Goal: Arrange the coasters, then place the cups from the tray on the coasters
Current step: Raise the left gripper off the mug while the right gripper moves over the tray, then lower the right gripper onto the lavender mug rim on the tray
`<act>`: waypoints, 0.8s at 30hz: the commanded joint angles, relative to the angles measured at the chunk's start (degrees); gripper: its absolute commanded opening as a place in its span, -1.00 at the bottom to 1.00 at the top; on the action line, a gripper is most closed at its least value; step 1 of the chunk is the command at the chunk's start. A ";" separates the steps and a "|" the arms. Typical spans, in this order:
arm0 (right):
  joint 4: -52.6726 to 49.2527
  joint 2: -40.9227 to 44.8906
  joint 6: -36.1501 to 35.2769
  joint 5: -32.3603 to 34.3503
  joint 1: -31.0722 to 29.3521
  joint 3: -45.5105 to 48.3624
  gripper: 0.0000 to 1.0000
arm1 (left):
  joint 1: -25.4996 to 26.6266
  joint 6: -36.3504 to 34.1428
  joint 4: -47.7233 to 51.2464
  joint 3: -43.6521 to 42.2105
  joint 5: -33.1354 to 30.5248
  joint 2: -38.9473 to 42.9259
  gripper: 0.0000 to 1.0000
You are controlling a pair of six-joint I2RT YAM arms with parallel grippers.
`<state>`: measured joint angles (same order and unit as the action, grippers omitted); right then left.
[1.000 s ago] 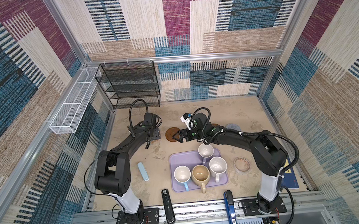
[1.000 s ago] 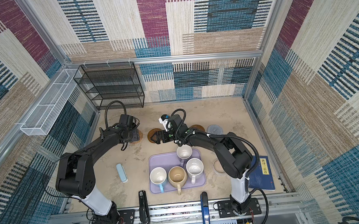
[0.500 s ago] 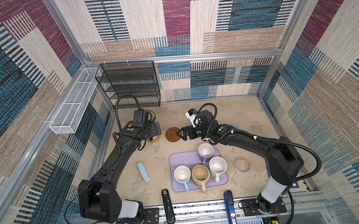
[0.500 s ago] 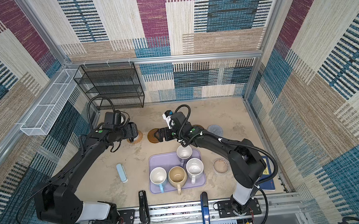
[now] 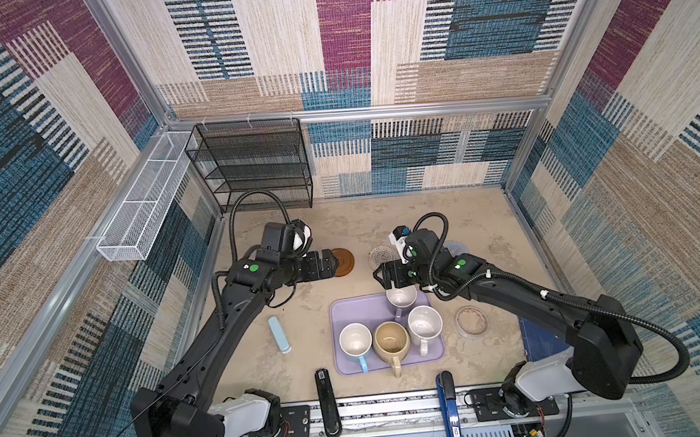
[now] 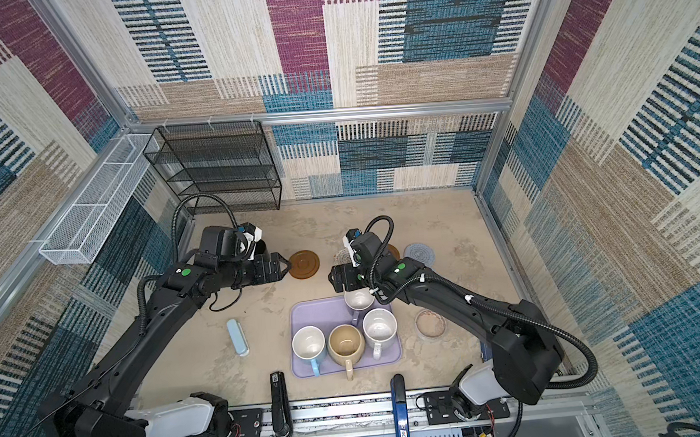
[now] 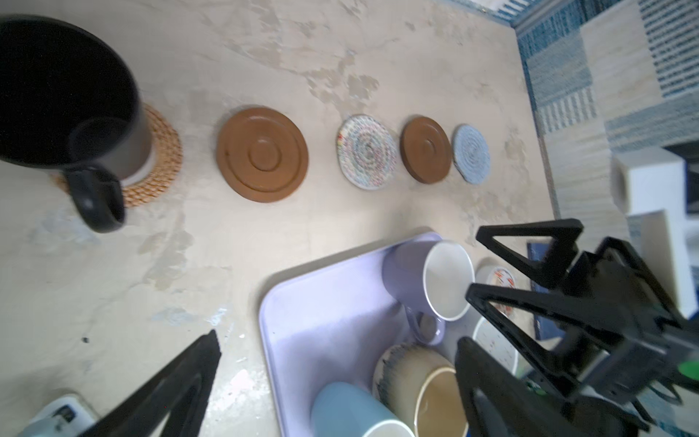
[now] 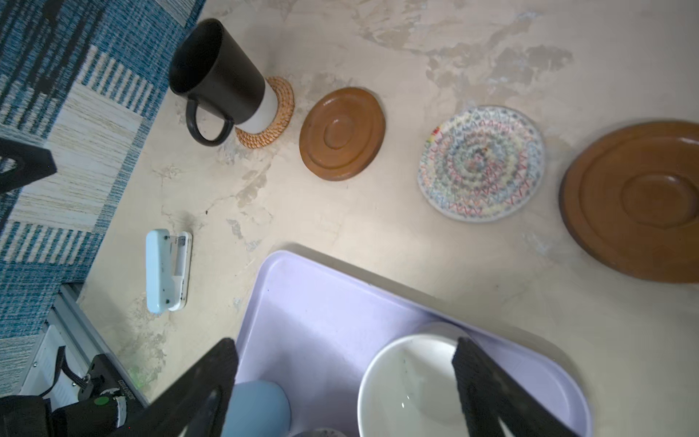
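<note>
One tray (image 5: 347,311) is used as the marker for every place. The left gripper (image 5: 334,263) is held off the tray, to its back left, beside a brown coaster (image 7: 262,153). Its jaws are spread wide and nothing is gripped. The right gripper (image 8: 344,344) is held over the tray's far edge. Its jaws are spread wide too. A lavender cup (image 5: 402,297) is seen partly between its fingers in the right wrist view, but nothing is gripped.

Four cups are seen on the tray. The lavender cup is at the far edge, and a white cup (image 5: 424,324) is just in front of it. A beige cup (image 5: 391,342) and a blue cup (image 5: 355,339) are set by the near edge. A black cup (image 7: 64,94) is stood off the tray, to its back left, on a rattan coaster (image 7: 162,166).

Five coasters are laid in a row past the tray's far edge. After the rattan coaster and the brown coaster, a whitish coaster (image 7: 367,151), a second brown coaster (image 7: 425,149) and a blue-grey coaster (image 7: 471,153) are seen. These four are bare.
</note>
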<state>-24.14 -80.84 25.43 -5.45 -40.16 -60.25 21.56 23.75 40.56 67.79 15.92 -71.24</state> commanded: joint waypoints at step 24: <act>-9.94 2.60 10.36 3.37 -6.75 3.22 -0.13 | 15.43 10.52 -1.74 -3.39 -4.07 -3.63 0.97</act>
<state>-32.99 -77.80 34.46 -1.10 -46.81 -56.40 36.62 32.84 40.86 64.49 12.25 -74.37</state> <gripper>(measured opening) 0.432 0.989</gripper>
